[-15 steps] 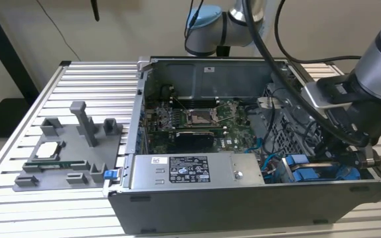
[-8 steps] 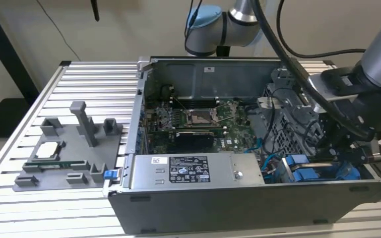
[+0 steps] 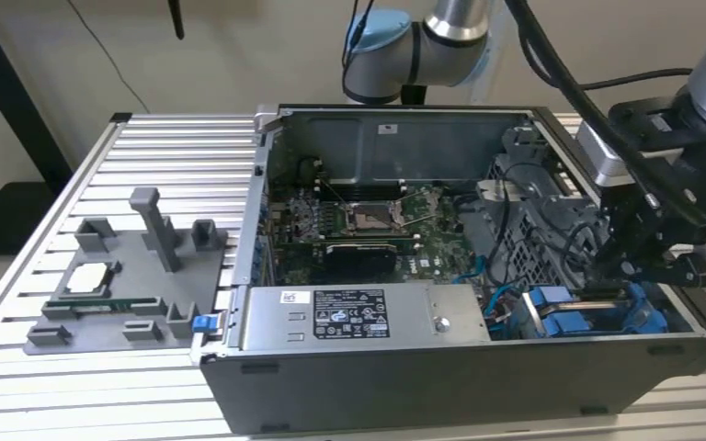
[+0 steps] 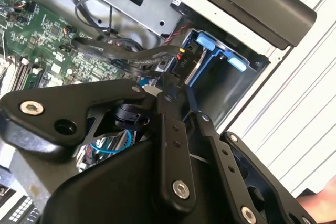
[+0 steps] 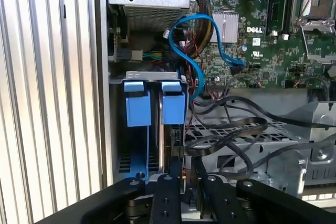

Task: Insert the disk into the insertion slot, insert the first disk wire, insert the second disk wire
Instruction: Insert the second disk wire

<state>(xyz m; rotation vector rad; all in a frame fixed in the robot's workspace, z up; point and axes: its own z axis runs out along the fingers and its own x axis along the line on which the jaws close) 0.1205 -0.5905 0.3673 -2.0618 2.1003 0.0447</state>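
**Blue carrier, disk on edge in the bay**

Blue tabs mark the disk point(image 5: 169, 124), standing on edge in the insertion slot point(image 5: 116, 129) at the case's corner, beside the perforated cage point(image 5: 231, 135). The gripper point(image 5: 185, 174) sits directly over the disk's near end with fingers point(image 5: 167, 192) drawn close together; whether they clamp a wire plug I cannot tell. Judged best: keep square to the connector and push gently. Connector and plug are hidden behind the fingers.

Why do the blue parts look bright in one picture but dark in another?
In the first wrist view, light falls straight on the blue carrier tabs, so they look bright. In the second wrist view they sit in the slot's shadow, beside the sunlit ribbed table. In the exterior view the gripper shades that corner.
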